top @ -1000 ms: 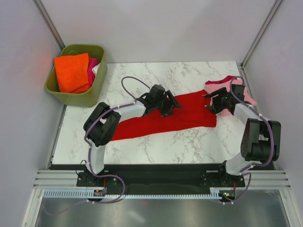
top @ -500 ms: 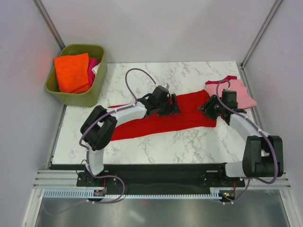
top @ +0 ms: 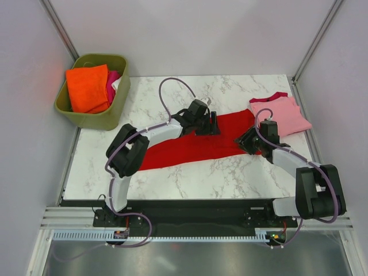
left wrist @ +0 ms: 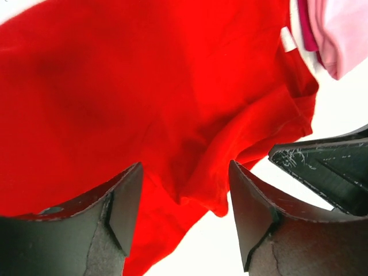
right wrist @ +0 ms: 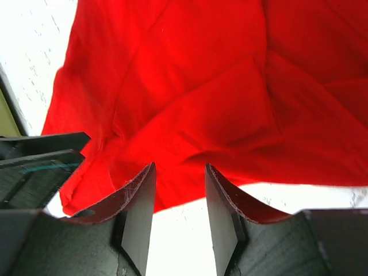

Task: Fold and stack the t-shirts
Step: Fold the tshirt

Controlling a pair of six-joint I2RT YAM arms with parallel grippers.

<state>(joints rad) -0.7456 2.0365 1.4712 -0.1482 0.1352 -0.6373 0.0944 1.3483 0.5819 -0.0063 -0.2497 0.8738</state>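
Both pincers are held apart. The left pincer [left wrist: 184, 169] is hung over the middle of the red t-shirt [top: 184, 150], and the right pincer [right wrist: 179, 167] is set at its right edge. Two t-shirts are laid on the counter [top: 190, 178]: the red one across the middle, the pink t-shirt [top: 284, 112] far right. One olive tub [top: 118, 99] is sat at the far-left corner, stuffed with an orange cloth [top: 87, 87] and some magenta cloth [top: 112, 77].

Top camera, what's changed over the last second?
The right gripper moved from over the pink shirt toward the near left, to the right end of the red shirt, jaws narrowing but open. The left gripper edged slightly farther out. Both shirts and the tub stayed put.
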